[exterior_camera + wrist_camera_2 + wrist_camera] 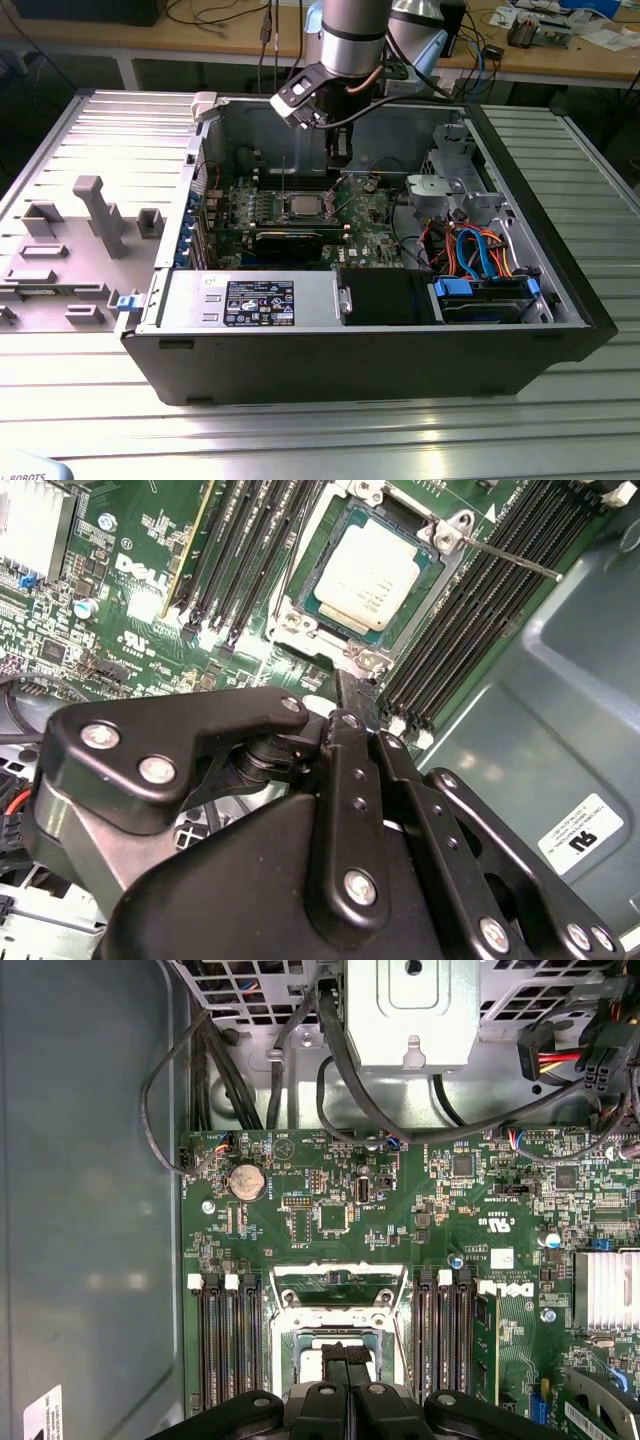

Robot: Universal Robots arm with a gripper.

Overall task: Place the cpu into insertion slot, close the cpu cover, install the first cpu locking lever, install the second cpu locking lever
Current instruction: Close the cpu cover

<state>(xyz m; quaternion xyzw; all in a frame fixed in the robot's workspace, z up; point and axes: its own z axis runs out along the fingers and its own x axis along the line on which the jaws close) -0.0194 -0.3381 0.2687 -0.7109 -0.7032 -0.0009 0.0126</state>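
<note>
Hovering over the green circuit board (372, 226) at the upper middle of the exterior view, the gripper (340, 158) has its fingers (335, 1362) pressed together, gripping nothing. The cpu (368, 575) lies seated in the insertion slot (296, 620), close beside the fingertips in the second wrist view.

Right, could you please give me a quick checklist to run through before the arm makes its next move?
1. cpu seated flat in the insertion slot: ok.
2. cpu cover down over the chip: not ok, it is open.
3. Locking lever latched: not ok, its rod juts out over the memory slots.
4. Gripper free of any part: ok, fingers shut on nothing.
5. Gripper positioned at the insertion slot: ok, in both wrist views.
</note>
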